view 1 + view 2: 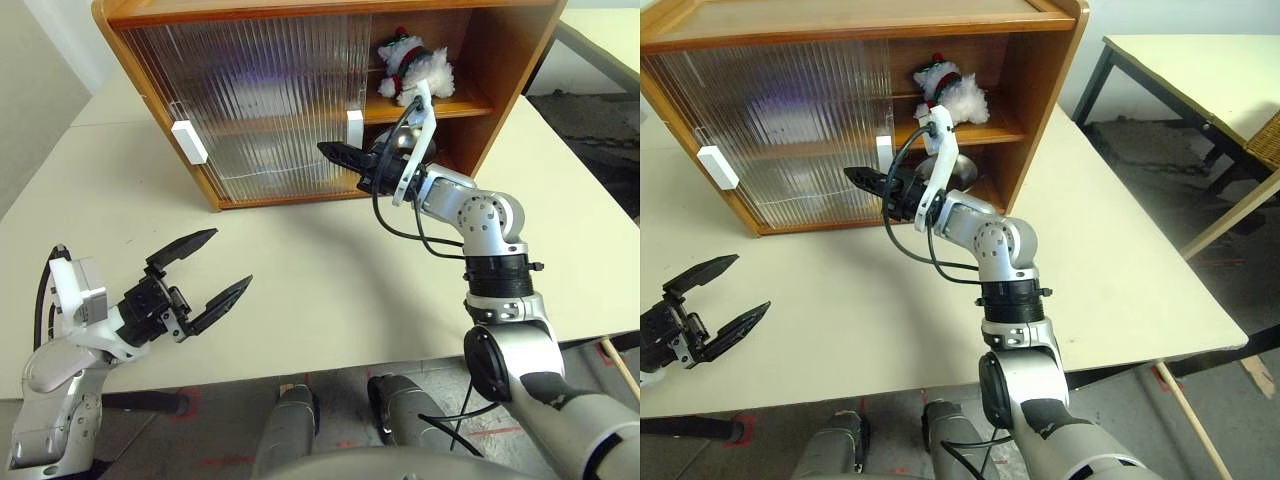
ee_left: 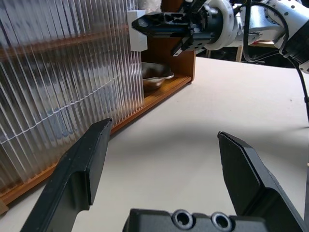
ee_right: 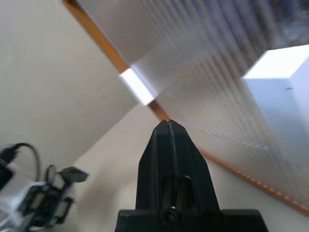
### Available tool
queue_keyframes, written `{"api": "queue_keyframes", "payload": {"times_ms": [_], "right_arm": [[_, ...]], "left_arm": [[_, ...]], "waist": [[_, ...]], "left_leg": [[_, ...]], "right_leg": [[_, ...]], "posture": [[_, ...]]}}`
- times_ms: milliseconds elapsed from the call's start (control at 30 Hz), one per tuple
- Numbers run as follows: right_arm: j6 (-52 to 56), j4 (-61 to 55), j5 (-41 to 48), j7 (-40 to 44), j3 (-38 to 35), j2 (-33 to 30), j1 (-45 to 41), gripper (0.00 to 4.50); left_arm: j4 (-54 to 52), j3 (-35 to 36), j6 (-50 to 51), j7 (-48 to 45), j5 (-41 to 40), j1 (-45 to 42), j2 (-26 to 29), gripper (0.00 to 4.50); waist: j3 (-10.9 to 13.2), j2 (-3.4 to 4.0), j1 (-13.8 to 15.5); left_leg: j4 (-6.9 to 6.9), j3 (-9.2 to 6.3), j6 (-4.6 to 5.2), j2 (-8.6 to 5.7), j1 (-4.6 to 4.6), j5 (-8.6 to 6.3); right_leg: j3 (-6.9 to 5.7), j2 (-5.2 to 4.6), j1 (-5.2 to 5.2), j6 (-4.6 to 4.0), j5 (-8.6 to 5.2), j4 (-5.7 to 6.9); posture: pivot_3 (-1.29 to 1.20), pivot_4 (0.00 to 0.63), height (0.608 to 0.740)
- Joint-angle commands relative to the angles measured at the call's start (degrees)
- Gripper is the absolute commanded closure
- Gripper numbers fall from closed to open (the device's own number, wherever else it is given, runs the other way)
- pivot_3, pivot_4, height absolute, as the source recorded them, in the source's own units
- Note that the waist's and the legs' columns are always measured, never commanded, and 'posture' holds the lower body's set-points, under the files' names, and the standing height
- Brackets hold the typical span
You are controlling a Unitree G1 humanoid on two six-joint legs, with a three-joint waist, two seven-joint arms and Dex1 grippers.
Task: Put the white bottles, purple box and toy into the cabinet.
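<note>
Left tool (image 1: 214, 268): fingers spread apart, empty, above the table (image 1: 300, 300).
Right tool (image 1: 328, 151): fingers pressed together, empty, beside the cabinet (image 1: 250, 100) door's white handle (image 1: 354, 128).
Snowman toy (image 1: 412, 68): on the cabinet shelf.

Large orange-brown wooden cabinet (image 1: 500, 90) with ribbed translucent sliding doors standing on a pale table (image 1: 300, 290), small white plush snowman toy (image 1: 413, 68) sitting on its inner shelf, right gripper (image 1: 330, 152) pinched closed, pointing at a white handle (image 1: 354, 128), left gripper (image 1: 218, 264) hovering spread wide above the table.
</note>
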Motion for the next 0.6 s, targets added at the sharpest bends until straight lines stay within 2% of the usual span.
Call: {"api": "queue_keyframes", "payload": {"times_ms": [33, 600], "right_arm": [[-2.14, 2.80, -3.27, -1.85, 1.99, 0.86, -1.59, 4.48], [-11.69, 8.55, -8.98, -5.61, 0.56, 1.53, -4.04, 4.48]], "left_arm": [[-0.42, 0.37, -0.19, 0.23, 0.33, 0.09, 0.38, 0.00], [-0.15, -0.22, -0.13, 0.52, 0.52, -0.45, 0.32, 0.00]], "waist": [[0.00, 0.00, 0.00], [0.00, -0.01, 0.09]], "left_leg": [[0.00, 0.00, 0.00, 0.01, -0.04, 0.00], [0.04, -0.01, 0.00, 0.11, -0.20, 0.00]], "right_leg": [[-0.01, 0.00, -0.05, -0.02, 0.01, 0.01], [-0.10, 0.03, -0.20, -0.11, 0.07, 0.05]], "posture": [[-0.08, 0.116, 0.740], [-0.10, 0.115, 0.740]]}}
